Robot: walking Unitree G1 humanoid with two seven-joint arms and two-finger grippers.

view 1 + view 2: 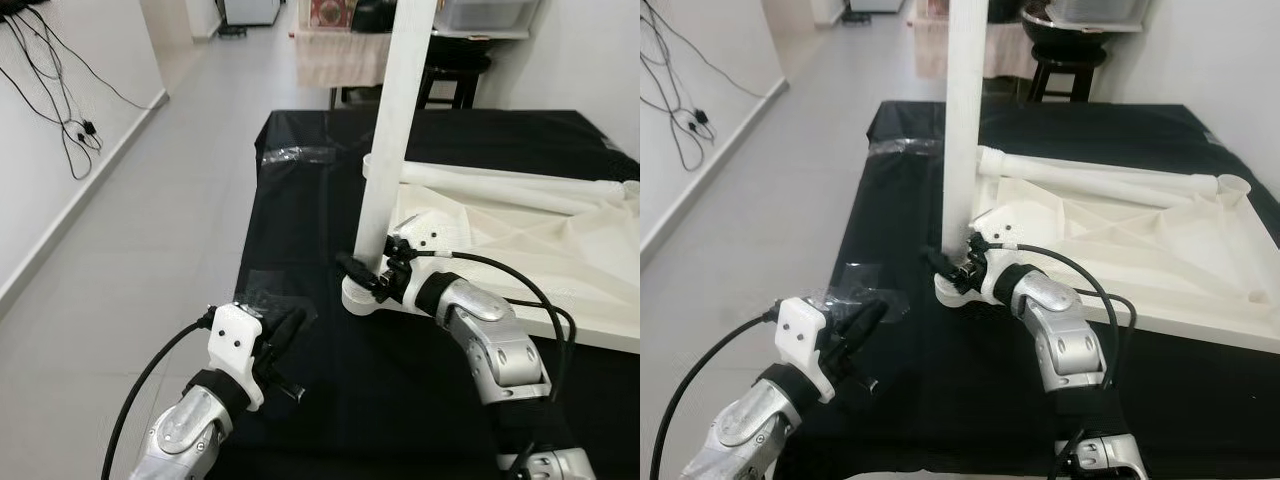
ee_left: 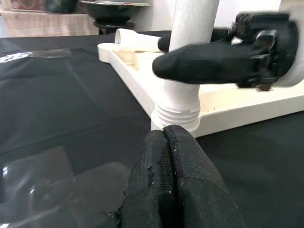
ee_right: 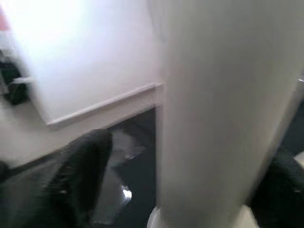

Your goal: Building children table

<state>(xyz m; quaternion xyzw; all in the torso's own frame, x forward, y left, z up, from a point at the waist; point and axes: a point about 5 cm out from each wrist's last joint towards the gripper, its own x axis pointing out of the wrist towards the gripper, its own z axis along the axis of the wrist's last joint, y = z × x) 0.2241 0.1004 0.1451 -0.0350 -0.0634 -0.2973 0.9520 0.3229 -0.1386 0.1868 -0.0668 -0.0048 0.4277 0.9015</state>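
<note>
The white table top (image 1: 560, 270) lies upside down on a black cloth. One white leg (image 1: 395, 130) stands upright in its near-left corner socket (image 2: 176, 114). My right gripper (image 1: 368, 258) is at the foot of that leg, open, one finger (image 3: 80, 180) on each side of it with a gap showing beside the leg. A second white leg (image 1: 1090, 180) lies flat across the table top. My left gripper (image 1: 290, 325) rests low over the cloth, shut on nothing, its tips (image 2: 166, 137) pointing at the socket a short way off.
Crinkled clear plastic (image 1: 295, 155) lies on the cloth at the far left corner, and more plastic (image 1: 265, 295) by my left gripper. The cloth's left edge drops to grey floor (image 1: 150, 220). A dark stool (image 1: 450, 75) stands behind. Cables (image 1: 60, 100) hang on the left wall.
</note>
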